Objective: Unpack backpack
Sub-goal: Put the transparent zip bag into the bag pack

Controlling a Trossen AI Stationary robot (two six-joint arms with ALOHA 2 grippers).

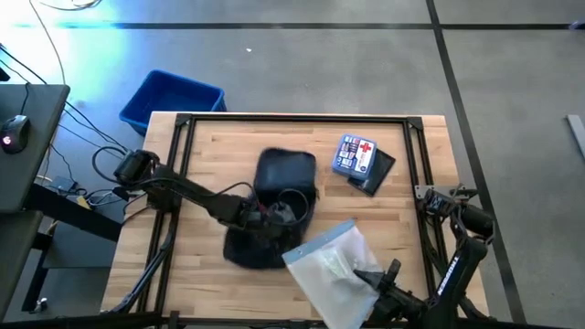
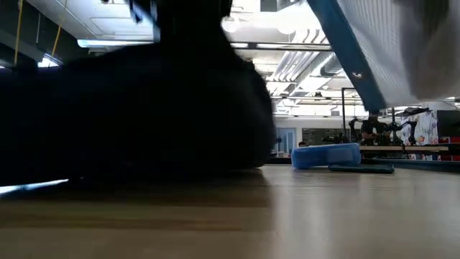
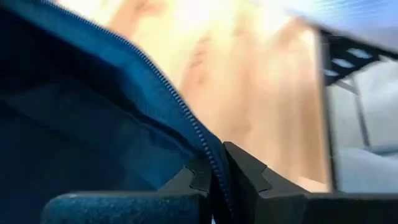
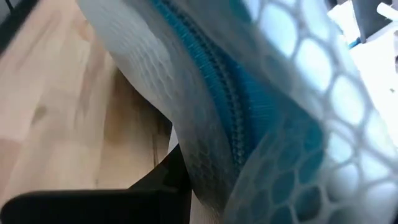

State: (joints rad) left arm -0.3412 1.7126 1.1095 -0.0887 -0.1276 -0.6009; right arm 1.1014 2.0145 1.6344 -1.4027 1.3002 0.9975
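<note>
Navy backpack: the rounded dark navy soft fabric backpack (image 1: 272, 206) lies near the middle of the light wooden table (image 1: 201, 283), its mouth unzipped so that the black lining shows; in the low view it fills the left half as a dark mass (image 2: 136, 115)
Left gripper: the left gripper (image 1: 260, 216) reaches from the left side into the open mouth of the bag; in the left wrist view its two dark fingers (image 3: 245, 174) are pressed together on the zip edge of the backpack (image 3: 186, 124), with the fabric pinched between them
Right gripper: the right gripper (image 1: 370, 277) is at the near right part of the table and holds a pale translucent mesh pouch with a blue zip (image 1: 334, 265); the pouch is lifted, its upper corner just beside the backpack; in the right wrist view the mesh and blue zip (image 4: 249, 112) cover almost everything, with the fingers closed on it
First-aid kit: a small blue first-aid kit with a red cross (image 1: 355, 154) rests on a flat black rectangular item (image 1: 379, 174) at the far right part of the table, close beside the backpack
Blue bin: a blue plastic bin (image 1: 172, 99) stands on the floor beyond the far left corner of the table
</note>
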